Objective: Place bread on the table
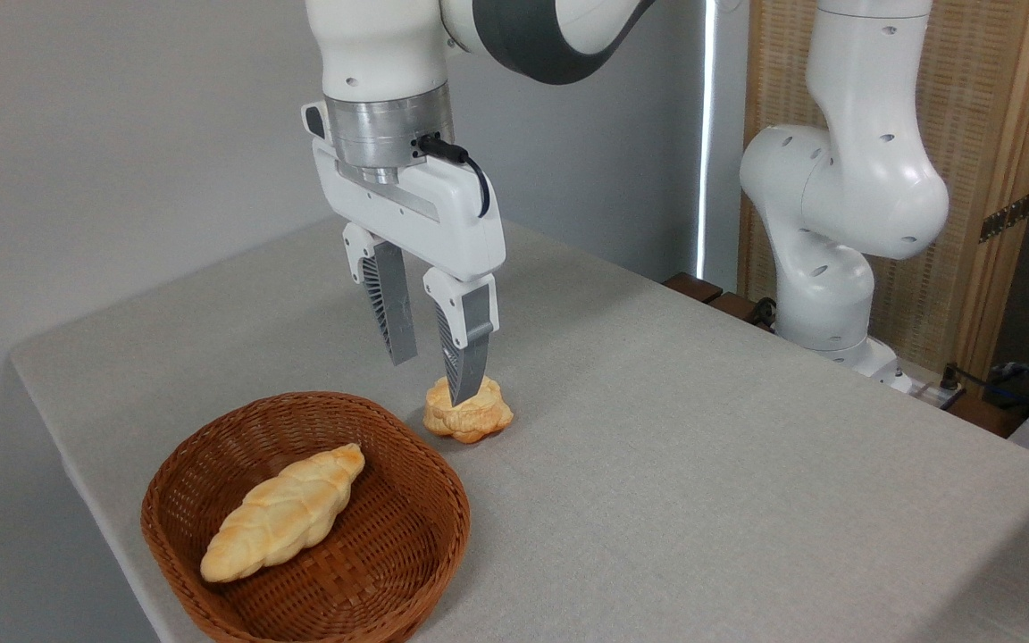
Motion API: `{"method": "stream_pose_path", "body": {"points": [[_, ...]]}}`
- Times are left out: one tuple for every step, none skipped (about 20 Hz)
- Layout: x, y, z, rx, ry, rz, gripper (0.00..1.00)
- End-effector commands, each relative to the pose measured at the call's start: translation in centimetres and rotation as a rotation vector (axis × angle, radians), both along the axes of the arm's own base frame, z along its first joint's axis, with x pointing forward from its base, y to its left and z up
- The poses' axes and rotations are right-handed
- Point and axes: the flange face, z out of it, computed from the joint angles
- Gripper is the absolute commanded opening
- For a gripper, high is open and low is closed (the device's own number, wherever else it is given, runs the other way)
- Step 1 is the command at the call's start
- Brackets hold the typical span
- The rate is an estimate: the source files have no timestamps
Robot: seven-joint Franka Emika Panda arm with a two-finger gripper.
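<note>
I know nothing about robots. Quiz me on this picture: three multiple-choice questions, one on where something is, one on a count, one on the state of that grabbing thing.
1. Where does the long braided bread lie?
A. on the grey table
B. in the wicker basket
C. between the pincer's fingers

2. How many baked pieces show?
A. one
B. two
C. four

3. How is the pincer?
A. open, holding nothing
B. shut on the bread
C. shut on the basket's rim

Answers:
1 B: the loaf rests inside the basket.
2 B: only the loaf and a small round bun on the table show.
3 A: its two fingers stand apart, empty, above the bun.
</note>
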Motion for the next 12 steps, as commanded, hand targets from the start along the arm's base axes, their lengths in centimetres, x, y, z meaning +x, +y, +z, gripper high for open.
{"method": "stream_pose_path", "body": {"points": [[0.2,0.3,0.5,0.013,-0.008,0.007,1.0],[0.3,0.2,0.5,0.011,-0.016,0.006,1.0],[0.4,0.2,0.4,0.012,-0.021,0.006,1.0],[0.5,0.2,0.4,0.011,-0.024,0.005,1.0],[0.8,0.2,0.5,0.009,-0.048,0.0,1.0],[1.0,0.2,0.6,0.006,-0.071,0.001,1.0],[1.4,0.0,0.4,0.006,-0.085,-0.002,1.0],[1.8,-0.1,0.1,0.007,-0.099,-0.002,1.0],[2.2,-0.1,-0.2,0.005,-0.119,-0.002,1.0],[2.6,-0.2,-0.5,0.004,-0.135,-0.002,1.0],[2.9,-0.2,-0.9,0.003,-0.149,-0.002,1.0],[3.3,-0.5,-1.3,-0.001,-0.158,-0.003,1.0]]}}
